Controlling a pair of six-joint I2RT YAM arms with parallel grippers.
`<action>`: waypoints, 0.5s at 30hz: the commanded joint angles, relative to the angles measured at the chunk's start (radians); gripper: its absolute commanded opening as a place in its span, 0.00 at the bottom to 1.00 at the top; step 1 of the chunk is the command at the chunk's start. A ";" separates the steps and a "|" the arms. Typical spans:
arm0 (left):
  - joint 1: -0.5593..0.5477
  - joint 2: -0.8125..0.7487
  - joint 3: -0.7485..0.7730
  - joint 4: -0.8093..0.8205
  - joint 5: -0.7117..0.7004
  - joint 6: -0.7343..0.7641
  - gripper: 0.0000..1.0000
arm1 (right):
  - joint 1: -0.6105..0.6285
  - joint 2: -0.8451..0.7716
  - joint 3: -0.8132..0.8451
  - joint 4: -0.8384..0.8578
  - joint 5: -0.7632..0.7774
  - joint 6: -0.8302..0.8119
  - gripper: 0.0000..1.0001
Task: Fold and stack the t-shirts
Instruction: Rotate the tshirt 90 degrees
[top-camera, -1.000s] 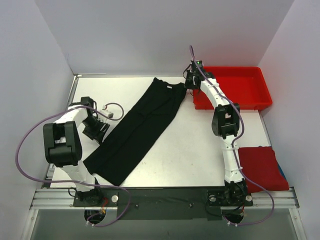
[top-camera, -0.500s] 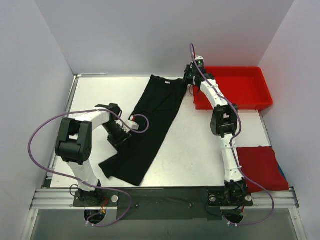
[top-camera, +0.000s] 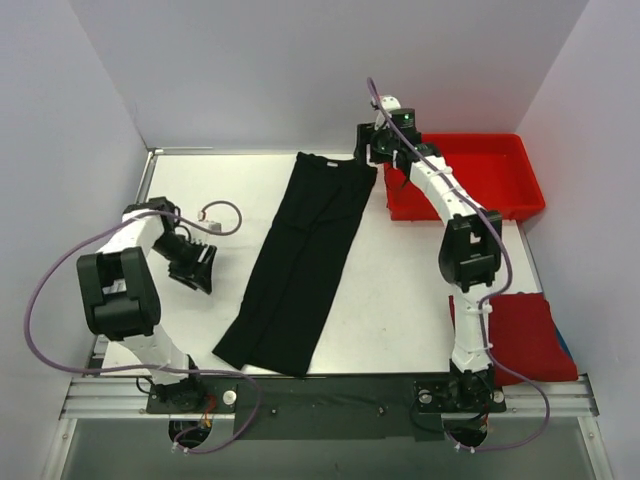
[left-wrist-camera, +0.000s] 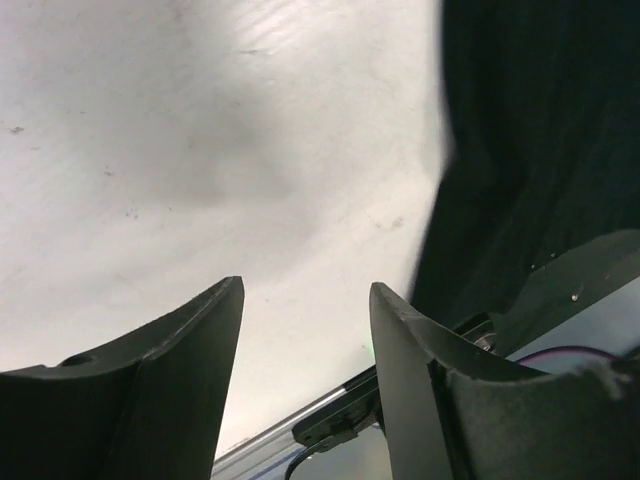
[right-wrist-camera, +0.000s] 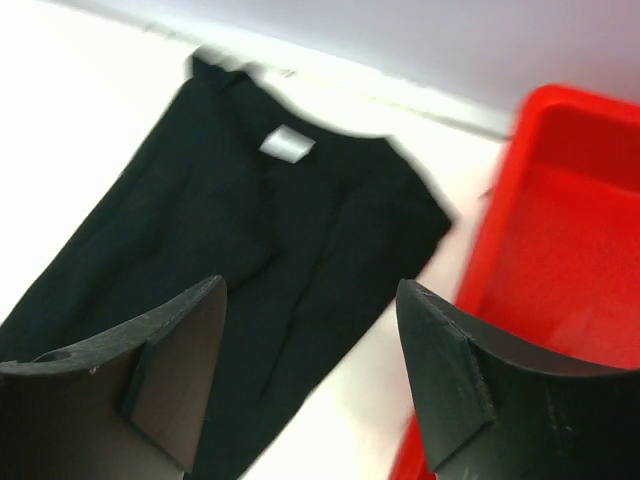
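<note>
The black t-shirt (top-camera: 300, 260) lies folded lengthwise as a long strip, running from the table's back centre down to the front edge. Its collar end with a white label (right-wrist-camera: 286, 146) shows under my right gripper (top-camera: 366, 152), which hovers open above that end with nothing between its fingers (right-wrist-camera: 170, 350). My left gripper (top-camera: 200, 275) stands open over bare table to the left of the strip. In its wrist view the black t-shirt (left-wrist-camera: 540, 150) is at the upper right. The red t-shirt (top-camera: 522, 335) lies folded at the front right.
A red plastic tray (top-camera: 480, 170) sits at the back right, right beside the shirt's collar end and also seen as the tray (right-wrist-camera: 575, 230) in the right wrist view. White walls close in the table on three sides. The metal front rail (top-camera: 320, 385) runs along the near edge.
My right gripper opened, let go of the shirt's collar end and rose. My left gripper pulled back to the left, off the cloth. The shirt's lower end shifted right, so the strip lies straighter.
</note>
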 joint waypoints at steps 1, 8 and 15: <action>0.007 -0.207 0.032 -0.126 0.159 0.156 0.65 | 0.137 -0.354 -0.286 0.038 -0.274 -0.175 0.64; 0.004 -0.434 -0.014 -0.463 0.234 1.137 0.73 | 0.456 -0.808 -0.947 0.000 -0.580 -0.703 0.66; -0.125 -0.568 -0.278 -0.464 0.060 1.440 0.75 | 0.764 -0.876 -1.213 -0.043 -0.536 -0.909 0.63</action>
